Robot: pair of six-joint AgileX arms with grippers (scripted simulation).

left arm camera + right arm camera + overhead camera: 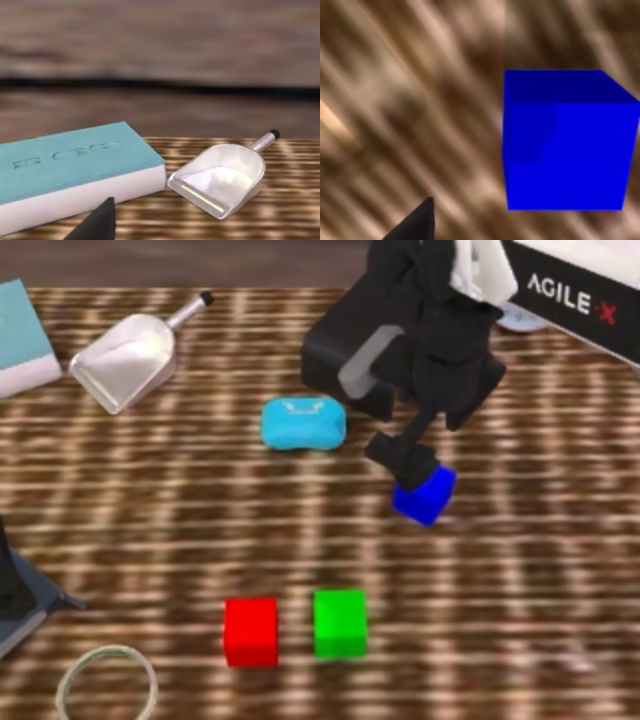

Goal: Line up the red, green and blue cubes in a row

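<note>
red cube (251, 632), green cube (340, 623), blue cube (426, 494)

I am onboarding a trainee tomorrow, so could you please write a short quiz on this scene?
1. True or false: the red cube and the green cube sit side by side near the table's front edge.
2. Which cube is at the right gripper? A) red B) green C) blue
3. Fill in: the soap bar lies between the scoop and the ____ arm.

Key: 1 true. 2 C, the blue cube; the right wrist view shows it close up, though whether it is gripped cannot be told. 3 right. The left arm is parked at the table's left edge.
</note>
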